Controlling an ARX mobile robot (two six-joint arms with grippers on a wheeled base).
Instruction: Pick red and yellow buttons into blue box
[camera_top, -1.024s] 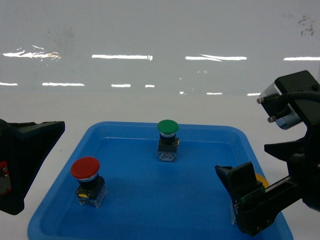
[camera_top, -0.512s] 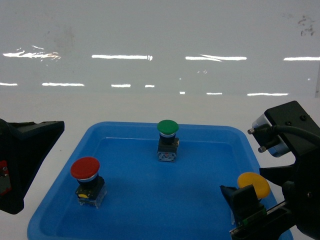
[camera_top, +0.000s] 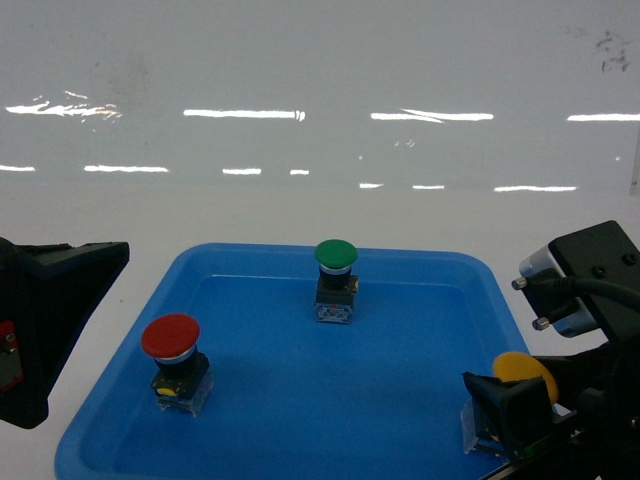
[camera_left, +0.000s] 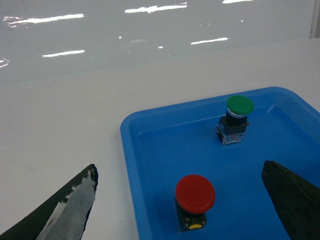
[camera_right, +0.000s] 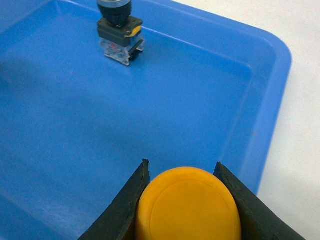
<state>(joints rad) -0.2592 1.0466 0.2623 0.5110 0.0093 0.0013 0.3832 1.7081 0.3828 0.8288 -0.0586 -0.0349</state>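
Yellow button (camera_right: 187, 205), smooth and domed, sits clamped between my right gripper (camera_right: 184, 200) fingers; my left gripper (camera_left: 177, 207) hangs apart to the left of the glossy red button (camera_left: 195, 193).

No text, label, brand, number or sign can be read in any view. The yellow patches on the base of the red button (camera_top: 170, 337) at 8 o'clock and the marked base of the green-capped switch (camera_top: 335, 255) at 12 o'clock are too small to make out.
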